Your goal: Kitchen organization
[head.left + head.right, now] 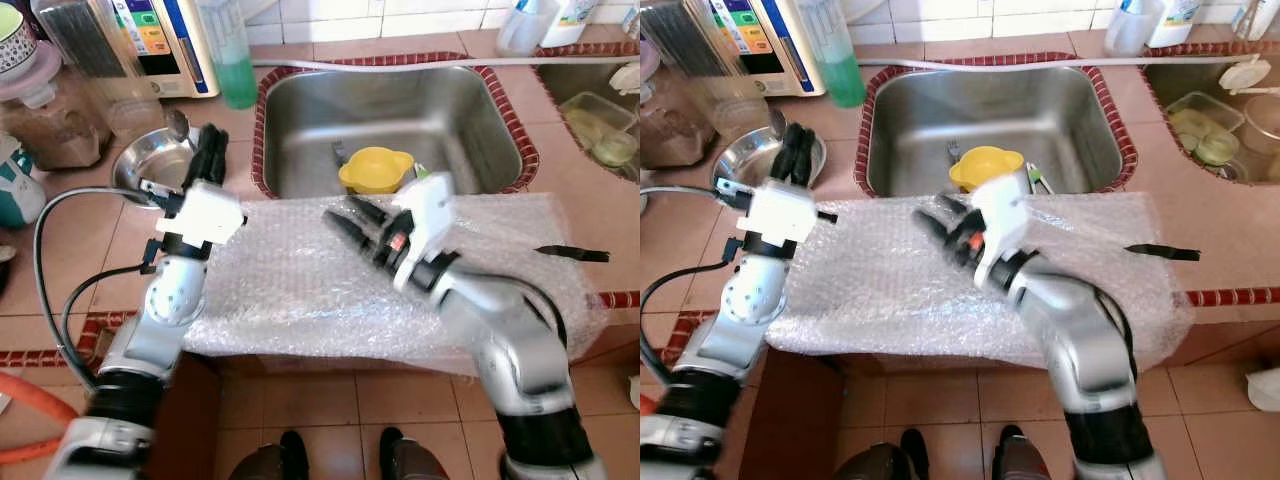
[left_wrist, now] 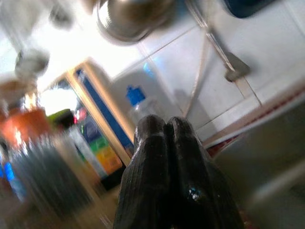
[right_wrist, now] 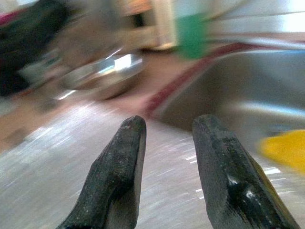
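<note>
The right arm hovers over the bubble wrap [image 1: 300,270] on the counter [image 1: 90,250], the left by the steel bowl, nothing grasped: left gripper [image 1: 210,152] closed empty, right gripper [image 1: 352,222] apart, likely next moving to the sink.

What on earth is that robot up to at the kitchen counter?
It stands at a tiled counter with a sheet of bubble wrap spread in front of the sink. Its right hand hovers open over the wrap, holding nothing. Its left hand, fingers together, is raised near a steel bowl. A yellow cup sits in the sink.
</note>
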